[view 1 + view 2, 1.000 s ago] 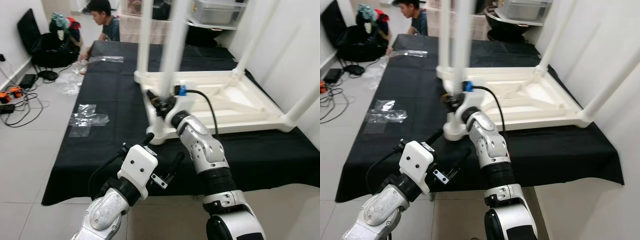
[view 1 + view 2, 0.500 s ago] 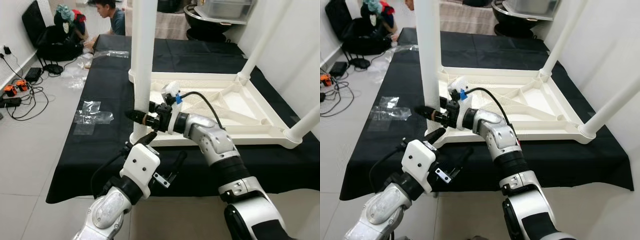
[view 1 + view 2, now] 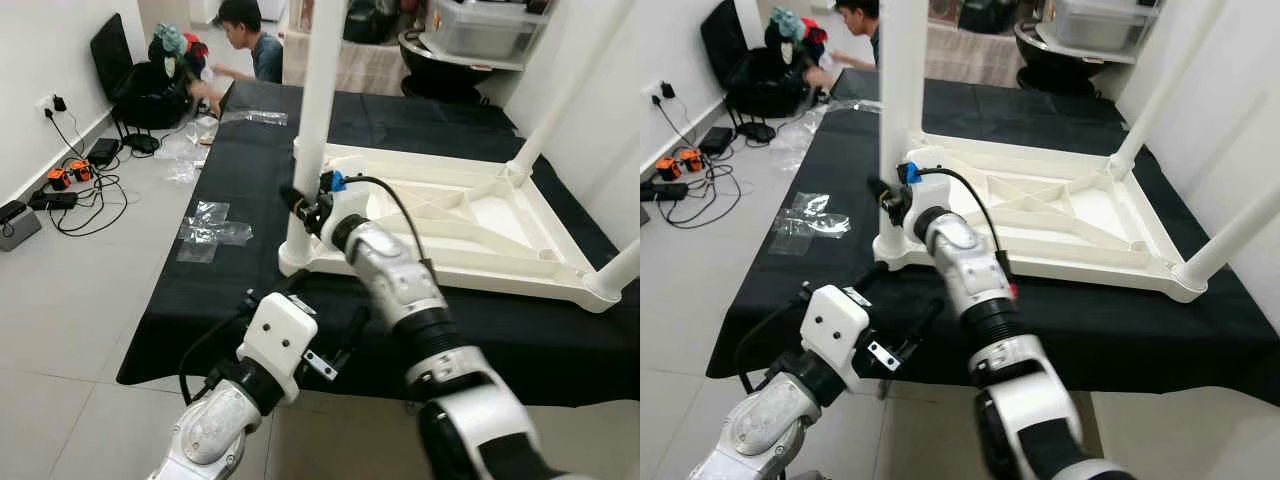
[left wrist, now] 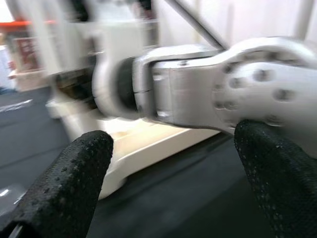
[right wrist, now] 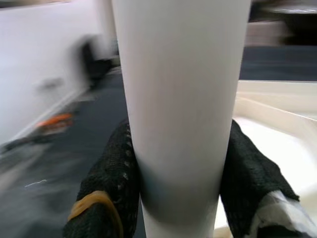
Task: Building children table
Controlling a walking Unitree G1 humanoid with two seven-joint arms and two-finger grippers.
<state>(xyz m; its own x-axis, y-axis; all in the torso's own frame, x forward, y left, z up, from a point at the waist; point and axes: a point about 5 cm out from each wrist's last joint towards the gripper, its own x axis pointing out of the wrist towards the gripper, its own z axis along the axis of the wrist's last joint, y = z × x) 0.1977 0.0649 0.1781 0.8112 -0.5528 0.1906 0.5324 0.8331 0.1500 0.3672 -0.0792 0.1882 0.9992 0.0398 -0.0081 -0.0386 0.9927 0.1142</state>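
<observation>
A white children's table [image 3: 470,215] lies upside down on a black-covered worktable [image 3: 230,270], with its legs pointing up. My right gripper [image 3: 300,205] is at the near-left leg [image 3: 315,110], just above that leg's base. In the right wrist view the white leg [image 5: 181,99] stands between both black fingers [image 5: 111,183], which press on its sides. My left gripper [image 3: 322,305] hangs open at the worktable's front edge, apart from the table. In the left wrist view its fingers [image 4: 64,183] are spread wide, with my right forearm ahead of them.
Two more legs rise at the far right [image 3: 560,100] and near right [image 3: 620,270]. A person [image 3: 250,40] sits at the worktable's far left end. Plastic bags [image 3: 210,230] lie on the cloth, and cables and chargers [image 3: 70,180] on the floor to the left.
The camera has shifted, so the scene sits differently in view. My right wrist has turned around the base of the leg while staying on it. The left gripper has kept its pose.
</observation>
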